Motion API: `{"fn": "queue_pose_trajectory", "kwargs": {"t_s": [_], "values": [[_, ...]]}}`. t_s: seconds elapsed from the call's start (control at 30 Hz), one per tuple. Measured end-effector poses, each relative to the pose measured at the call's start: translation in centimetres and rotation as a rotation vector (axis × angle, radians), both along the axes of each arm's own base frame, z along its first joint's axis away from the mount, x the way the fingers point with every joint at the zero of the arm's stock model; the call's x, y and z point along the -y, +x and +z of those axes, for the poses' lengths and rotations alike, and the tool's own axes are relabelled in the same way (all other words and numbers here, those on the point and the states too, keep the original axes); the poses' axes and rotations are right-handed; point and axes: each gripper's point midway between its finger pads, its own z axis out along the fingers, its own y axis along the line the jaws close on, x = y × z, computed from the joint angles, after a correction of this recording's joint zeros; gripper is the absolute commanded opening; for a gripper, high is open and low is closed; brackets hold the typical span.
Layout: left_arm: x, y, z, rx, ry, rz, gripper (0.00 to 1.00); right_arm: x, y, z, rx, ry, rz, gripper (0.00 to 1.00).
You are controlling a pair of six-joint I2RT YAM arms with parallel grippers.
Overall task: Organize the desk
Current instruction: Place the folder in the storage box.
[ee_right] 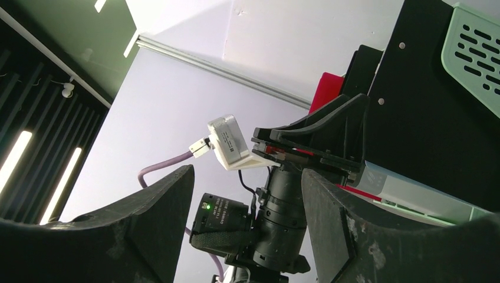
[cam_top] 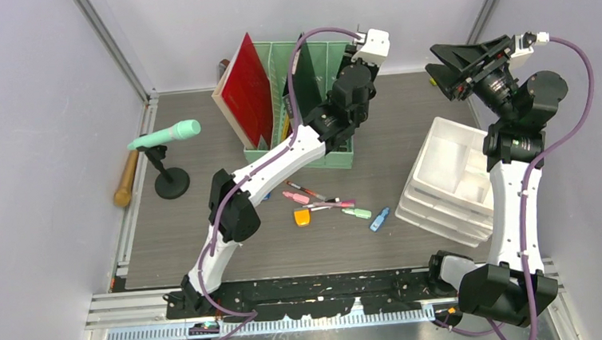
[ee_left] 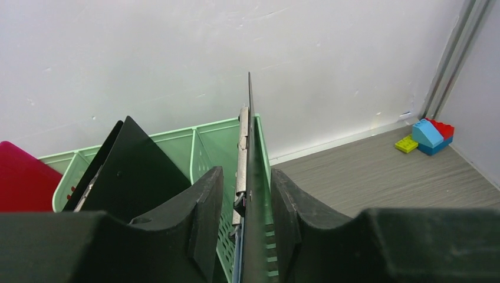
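The grey wood-grain desk carries a mint-green file rack at the back. My left gripper is over the rack's right-hand slot. Its jaws stand astride a thin black clipboard that is upright in the rack. A gap shows between the left finger and the board, and the gripper is closing. In the top view the wrist hides those fingertips. My right gripper is raised at the back right, open and empty. In its wrist view the right gripper faces the left arm.
A red folder and a black folder stand in the rack's left slots. Several pens and markers lie mid-desk. A white drawer unit sits right, a mint microphone and a wooden handle left. Toy bricks lie in the far corner.
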Motion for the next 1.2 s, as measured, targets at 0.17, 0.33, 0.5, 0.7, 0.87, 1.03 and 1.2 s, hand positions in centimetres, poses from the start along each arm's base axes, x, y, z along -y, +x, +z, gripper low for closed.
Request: {"fn": "queue_pose_trajectory", "kwargs": {"t_s": [0.17,0.33,0.5,0.7,0.87,1.03,1.2], "values": [[0.3,0.3,-0.4,0.008,0.020,0.003,0.15,0.0,0.0,0.0,0.002,-0.002,-0.001,0.73],[0.6,0.5,-0.4,0.012,0.026,-0.001,0.00,0.0,0.0,0.0,0.002,-0.002,-0.003,0.73],[0.7,0.3,1.1,0.033,-0.001,-0.015,0.00,0.0,0.0,0.0,0.002,-0.002,-0.004,0.73],[1.1,-0.2,2.8,0.068,-0.024,-0.044,0.00,0.0,0.0,0.0,0.002,-0.001,-0.004,0.73],[1.3,-0.6,3.1,0.081,0.001,-0.046,0.23,0.1,0.1,-0.4,0.001,-0.029,-0.011,0.76],[0.6,-1.2,3.8,0.087,0.054,-0.058,0.47,-0.1,0.5,-0.5,-0.017,-0.157,-0.041,0.78],[-3.0,-3.5,7.0,0.081,0.108,-0.080,0.63,0.1,0.9,-0.5,-0.008,-0.263,-0.091,0.78]]}}
